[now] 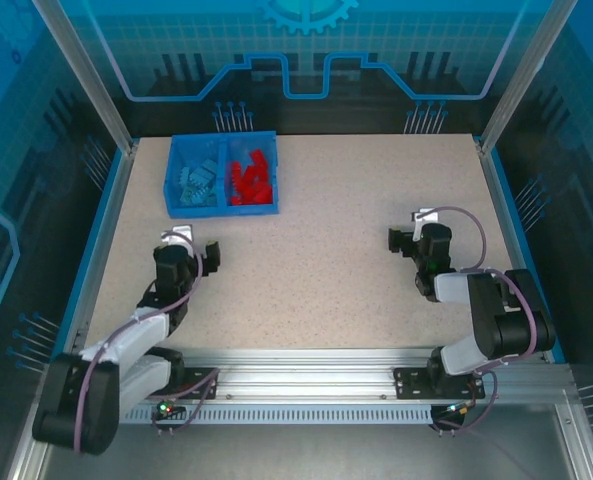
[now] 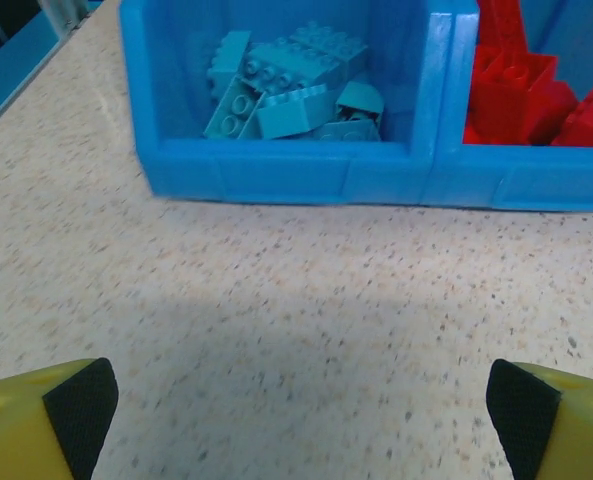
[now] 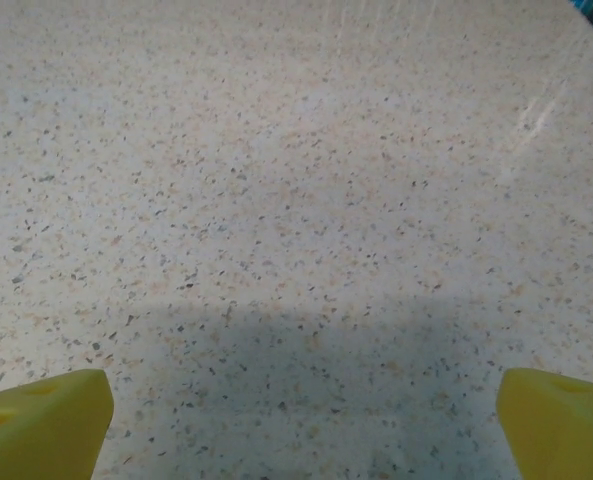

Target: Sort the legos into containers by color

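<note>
left gripper (image 2: 301, 415): jaws wide apart, nothing between them, over the bare table (image 2: 306, 300). right gripper (image 3: 301, 420): jaws also wide apart and empty. just ahead of the left gripper stands the bin (image 2: 276, 180), with light blue legos (image 2: 296, 95) in its left compartment and red legos (image 2: 536, 95) in the right one.

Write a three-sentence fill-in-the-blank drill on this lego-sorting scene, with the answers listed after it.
1. The light blue legos lie in the ____ compartment of the bin.
2. The right compartment holds legos coloured ____.
3. The left gripper and the right gripper each hang over bare table with jaws ____.

Answers: left; red; open.
</note>
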`<state>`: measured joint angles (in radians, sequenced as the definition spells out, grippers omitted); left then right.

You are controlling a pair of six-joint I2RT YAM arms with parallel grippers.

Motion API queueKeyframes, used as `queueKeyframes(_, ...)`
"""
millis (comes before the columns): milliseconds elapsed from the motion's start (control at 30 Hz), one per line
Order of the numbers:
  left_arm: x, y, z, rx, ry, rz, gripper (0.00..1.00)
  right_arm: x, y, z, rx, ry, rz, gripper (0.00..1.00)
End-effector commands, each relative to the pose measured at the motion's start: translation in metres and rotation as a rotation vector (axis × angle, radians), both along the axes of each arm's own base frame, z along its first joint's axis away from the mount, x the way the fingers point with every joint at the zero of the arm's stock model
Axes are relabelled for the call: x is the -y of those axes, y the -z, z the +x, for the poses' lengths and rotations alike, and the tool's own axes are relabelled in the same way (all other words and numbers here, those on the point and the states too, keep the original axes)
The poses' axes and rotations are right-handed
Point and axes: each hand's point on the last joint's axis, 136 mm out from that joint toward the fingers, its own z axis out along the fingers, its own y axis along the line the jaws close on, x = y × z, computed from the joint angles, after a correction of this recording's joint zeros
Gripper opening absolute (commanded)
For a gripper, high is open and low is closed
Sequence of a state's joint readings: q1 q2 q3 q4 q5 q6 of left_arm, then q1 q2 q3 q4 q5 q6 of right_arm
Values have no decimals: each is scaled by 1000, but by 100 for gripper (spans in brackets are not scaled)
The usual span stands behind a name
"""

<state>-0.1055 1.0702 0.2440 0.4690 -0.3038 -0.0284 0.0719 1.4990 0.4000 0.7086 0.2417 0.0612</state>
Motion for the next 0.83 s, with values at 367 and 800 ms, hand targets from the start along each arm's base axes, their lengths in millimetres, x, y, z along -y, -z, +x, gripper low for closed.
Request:
queueKeyframes(367,0,12,71,50,90,-102,99,-9,-22,12,91,-38,-22,100)
queueKeyframes(800,10,12,73,31,143,-86,99,-22,-20,13,76,-135,2,100)
